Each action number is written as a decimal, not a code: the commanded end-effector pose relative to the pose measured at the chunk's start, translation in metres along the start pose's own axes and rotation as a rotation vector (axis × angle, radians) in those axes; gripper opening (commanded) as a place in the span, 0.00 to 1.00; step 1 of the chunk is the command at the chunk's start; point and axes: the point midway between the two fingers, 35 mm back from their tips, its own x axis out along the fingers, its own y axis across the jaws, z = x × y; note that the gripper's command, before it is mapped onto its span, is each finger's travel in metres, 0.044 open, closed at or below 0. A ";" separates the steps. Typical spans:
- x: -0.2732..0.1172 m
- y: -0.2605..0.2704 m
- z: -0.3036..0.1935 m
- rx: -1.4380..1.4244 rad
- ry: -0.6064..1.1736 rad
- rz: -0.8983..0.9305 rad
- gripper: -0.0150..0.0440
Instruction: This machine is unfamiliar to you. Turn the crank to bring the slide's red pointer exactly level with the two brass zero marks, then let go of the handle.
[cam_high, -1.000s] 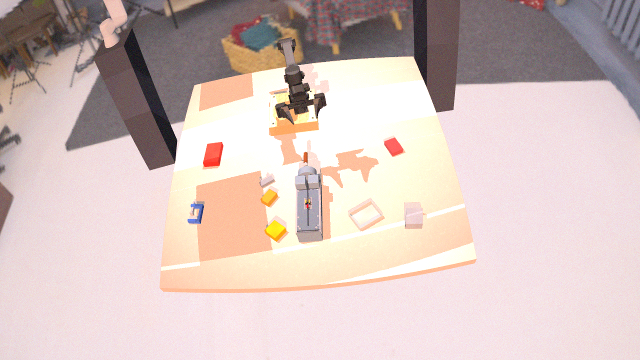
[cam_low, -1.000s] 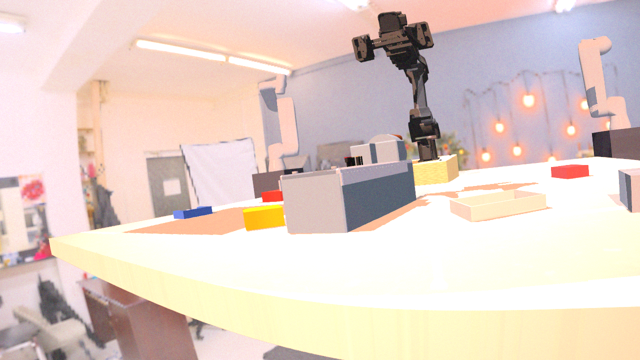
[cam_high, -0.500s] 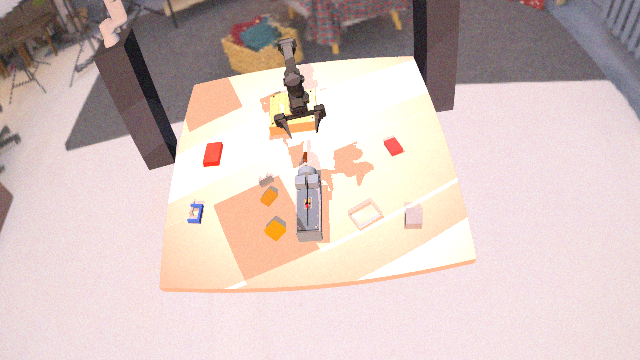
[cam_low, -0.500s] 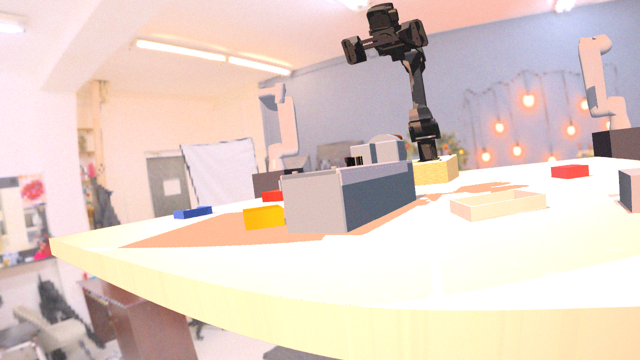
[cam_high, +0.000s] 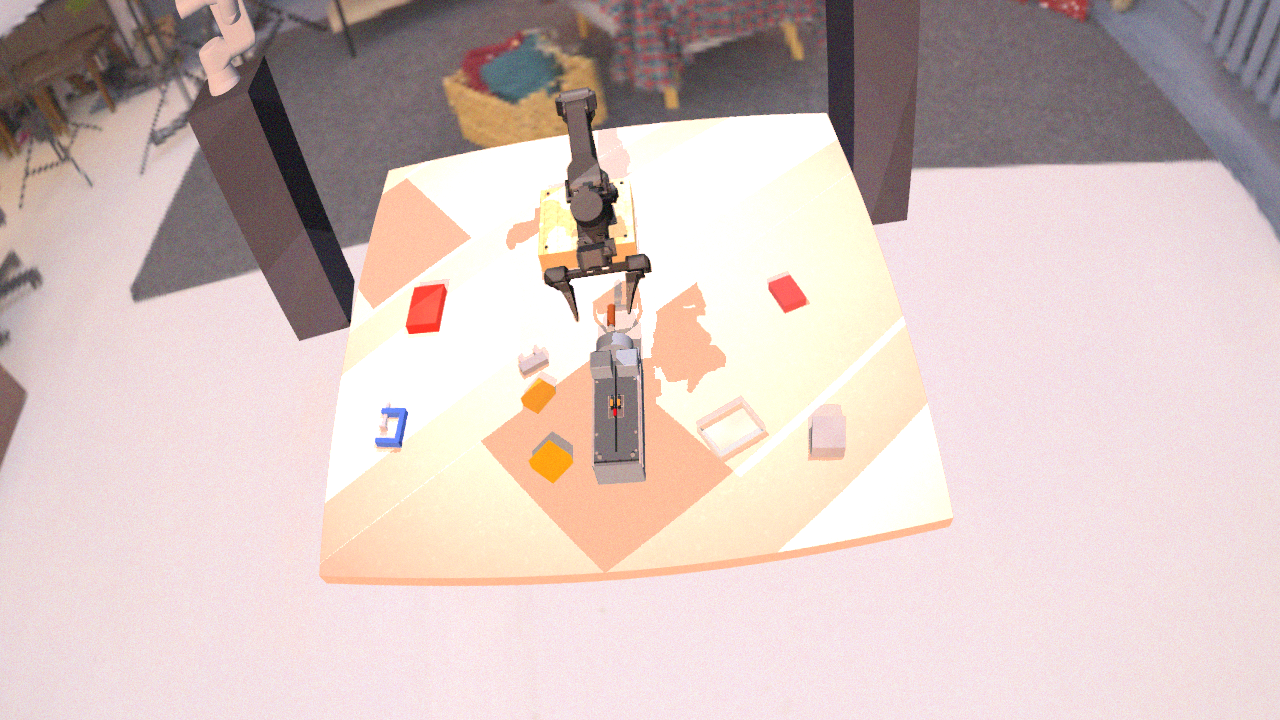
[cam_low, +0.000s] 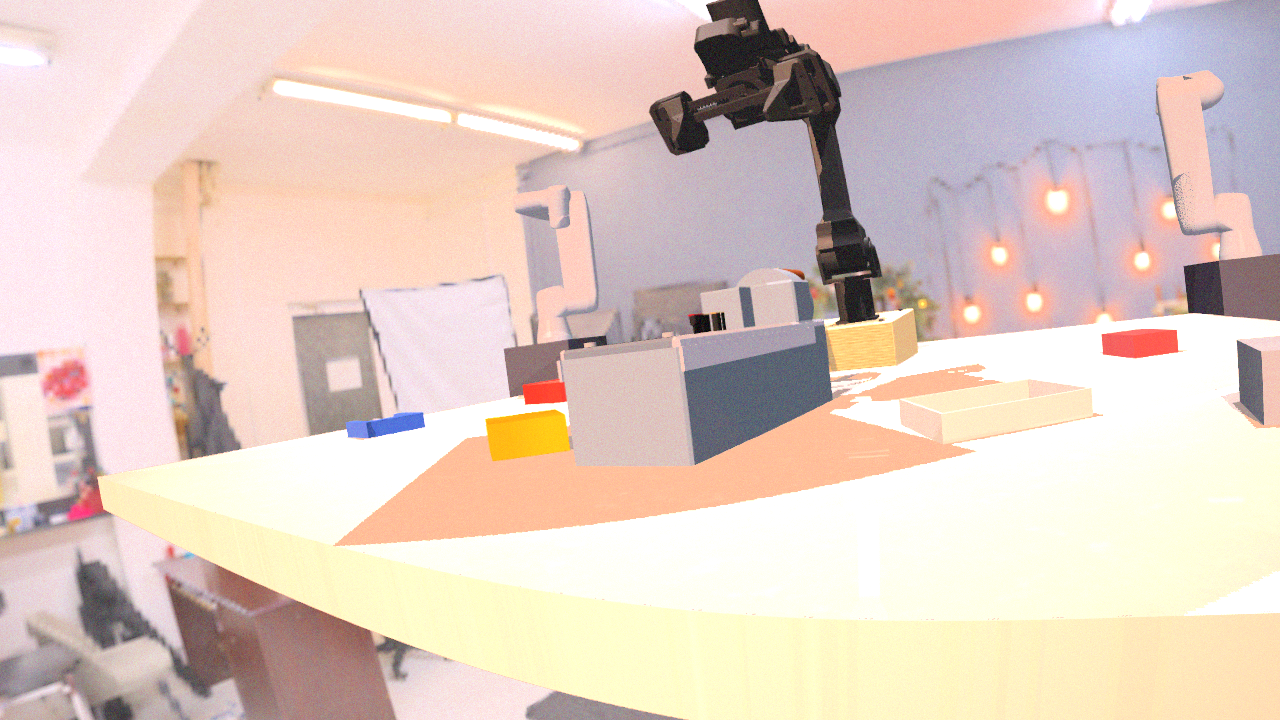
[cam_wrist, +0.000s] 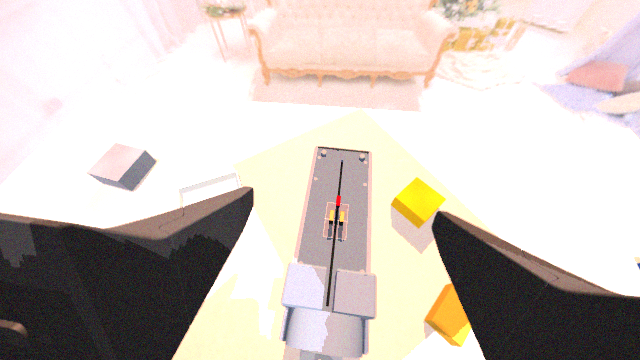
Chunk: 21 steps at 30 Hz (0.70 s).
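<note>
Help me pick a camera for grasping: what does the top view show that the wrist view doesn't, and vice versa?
Top only: the orange-brown crank handle and two red rectangular blocks.
Wrist only: a pale tufted sofa.
Both: the small red pointer, yellow brass zero marks and open black fingers.
</note>
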 end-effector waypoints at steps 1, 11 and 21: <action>0.019 -0.006 -0.005 0.014 0.069 -0.029 1.00; 0.055 -0.016 -0.020 0.031 0.207 -0.076 1.00; 0.086 -0.019 -0.067 0.031 0.207 -0.076 1.00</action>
